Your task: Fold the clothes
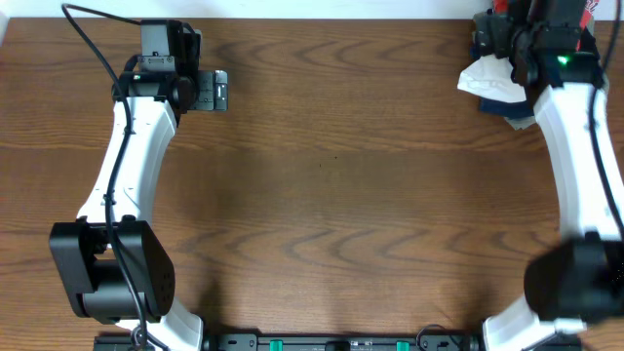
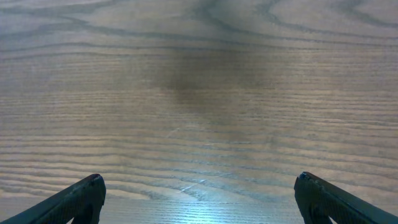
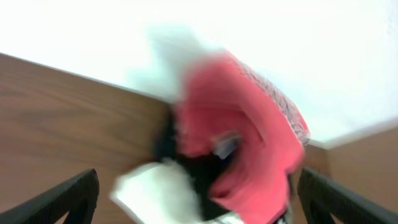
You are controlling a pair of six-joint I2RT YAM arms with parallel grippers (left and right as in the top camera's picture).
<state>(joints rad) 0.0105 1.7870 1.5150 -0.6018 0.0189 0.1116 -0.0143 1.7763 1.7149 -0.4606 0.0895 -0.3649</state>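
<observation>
The left gripper [image 2: 199,186] stands wide open, empty, above the wooden table [image 2: 205,81]. The right gripper [image 3: 199,183] is also wide open, holding nothing, facing the blurred coral-red T-shirt [image 3: 245,124].

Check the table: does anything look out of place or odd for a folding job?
Yes. The coral-red T-shirt is crumpled together with a heap of black and white garments at the far right corner of the table, not spread flat. The right wrist view is blurred, so finer detail is unclear.
</observation>
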